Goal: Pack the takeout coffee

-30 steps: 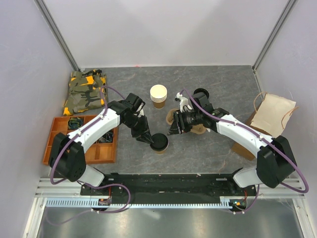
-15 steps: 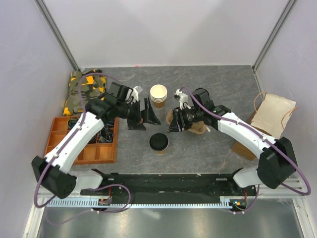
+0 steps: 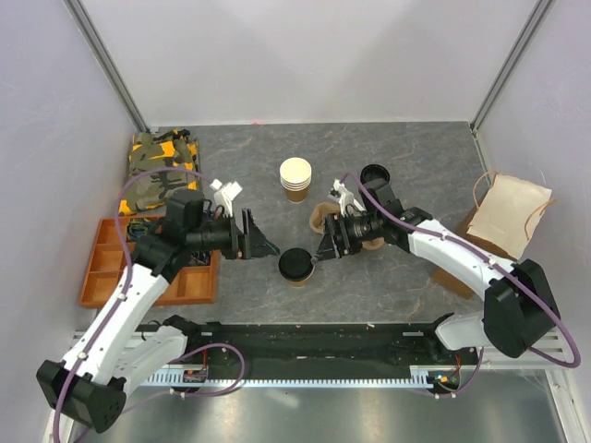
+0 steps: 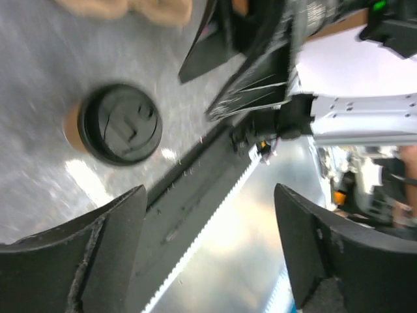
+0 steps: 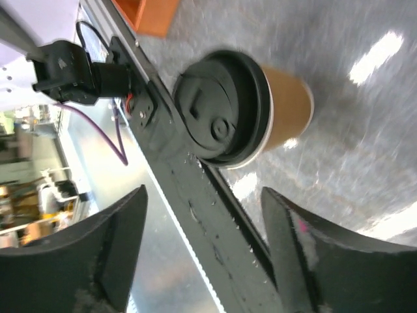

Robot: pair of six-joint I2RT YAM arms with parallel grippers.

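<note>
- Drawn back leftward off the takeout coffee [image 3: 295, 266] since a second ago: left jaws, then down at the black lid, now clear of it. Swung nearer the cup over the same second, and spread wider: right jaws.
- Far left, at the back of the grey surface [image 3: 397, 295]: rumpled camouflage cloth [image 3: 159, 169]. Just in front of it, an orange compartment tray [image 3: 194, 286], partly covered by the left arm [image 3: 138, 277].
- Left jaws: spread apart, nothing between them, pointing right toward the cup, near it but not touching. Seen from the left wrist, both fingers [image 4: 85, 261] low in the frame, with the lidded cup beyond them to the upper left.
- Behind the coffee and apart from it: an upright stack of cream-rimmed cups [image 3: 296, 177].
- Takeout coffee: upright on the surface, front of centre, lid on, standing free between the two sets of jaws.
- Right jaws: apart, empty, tips just beside the cup's right side; touching or not, cannot tell. Seen from the right wrist, both fingers [image 5: 98, 254] short of the cup, its brown wall and cream rim showing.
- Under and beside the right arm [image 3: 443, 249]: tan cardboard pieces [image 3: 317, 218]. Behind them, a round black object [image 3: 374, 173].
- Far right edge: brown paper bag [image 3: 506, 220] with cord handles.
</note>
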